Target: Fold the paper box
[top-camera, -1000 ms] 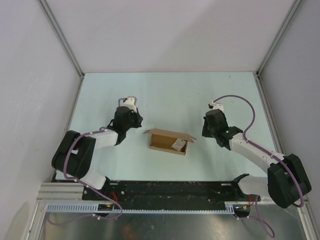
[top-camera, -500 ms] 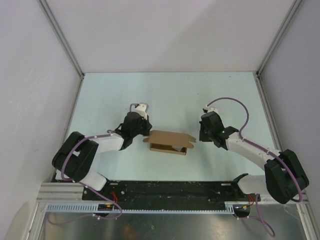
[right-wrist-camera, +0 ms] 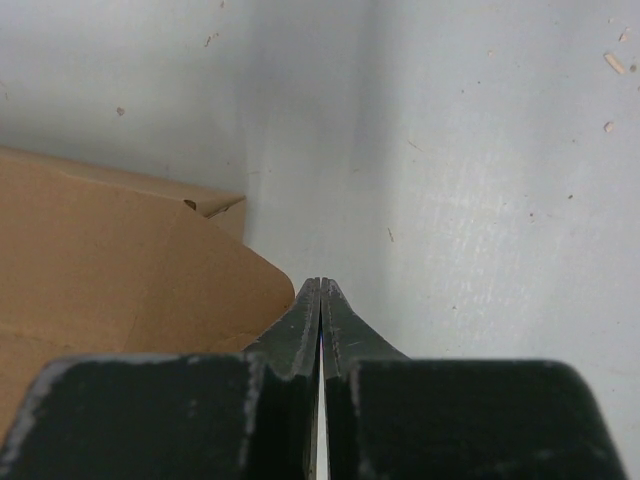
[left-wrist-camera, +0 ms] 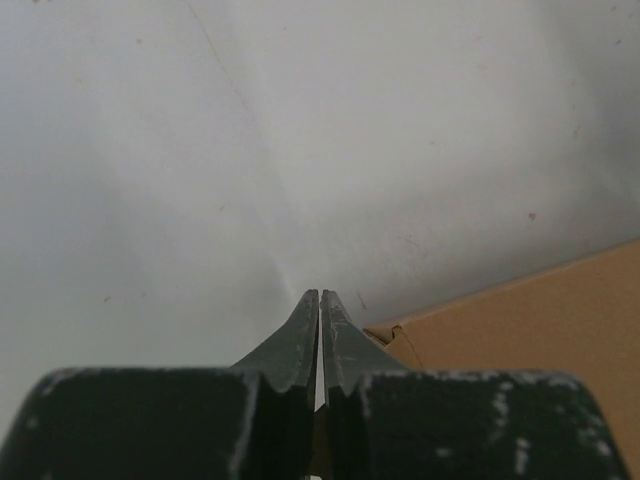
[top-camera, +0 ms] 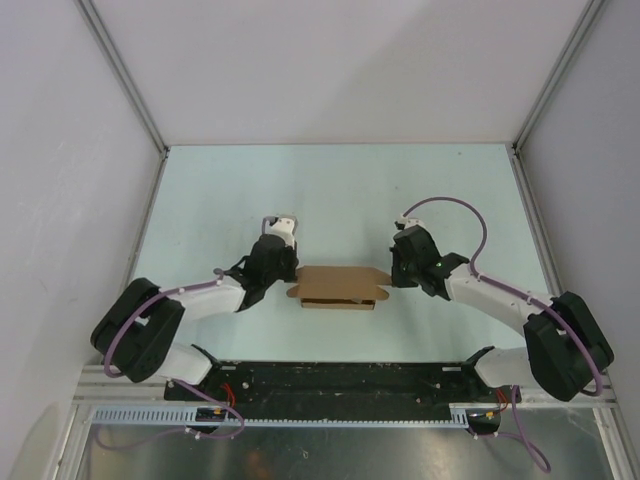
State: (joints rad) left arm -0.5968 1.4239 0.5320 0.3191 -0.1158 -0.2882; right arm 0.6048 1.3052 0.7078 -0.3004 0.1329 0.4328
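The paper box [top-camera: 338, 287] is a tan cardboard box lying on the pale table between the two arms, its lid flap down over the top. My left gripper [top-camera: 291, 279] is shut, its tip at the box's left end. In the left wrist view the shut gripper [left-wrist-camera: 320, 296] points past the box's corner [left-wrist-camera: 520, 330] just to its right. My right gripper [top-camera: 388, 282] is shut at the box's right end. In the right wrist view the shut gripper [right-wrist-camera: 320, 284] lies beside a rounded flap of the box [right-wrist-camera: 130, 270] on its left.
The pale table [top-camera: 340, 190] is walled by white panels at the back and both sides. A black rail [top-camera: 340, 380] with the arm bases runs along the near edge. Purple cables loop off both arms.
Both arms have swung inward, bringing their shut grippers to the two ends of the box. The box's open top and the white piece inside are now mostly covered by the lid flap.
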